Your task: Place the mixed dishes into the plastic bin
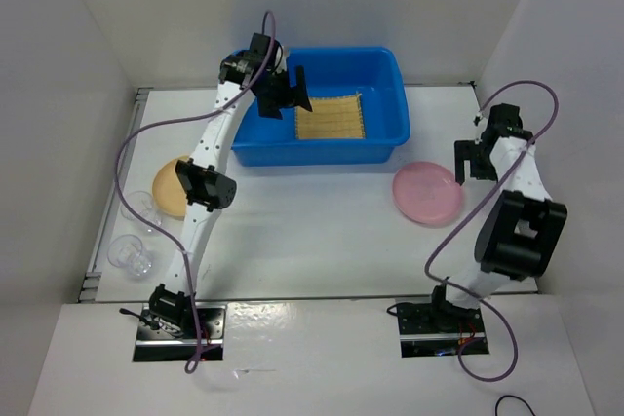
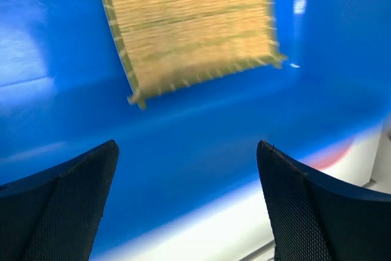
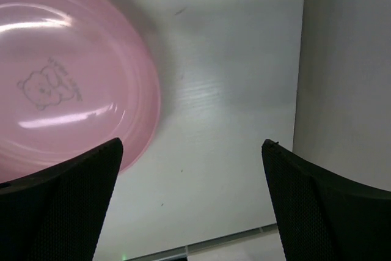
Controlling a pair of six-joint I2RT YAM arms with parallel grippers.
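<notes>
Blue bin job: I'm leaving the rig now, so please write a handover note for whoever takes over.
Left gripper: open, empty, over the blue bin.
Right gripper: open, empty, beside the pink plate.
Done: the bamboo mat lies flat in the bin.
To do: the pink plate, on the table right of the bin; the tan-orange plate and two clear cups, on the table's left side by the left arm.
</notes>
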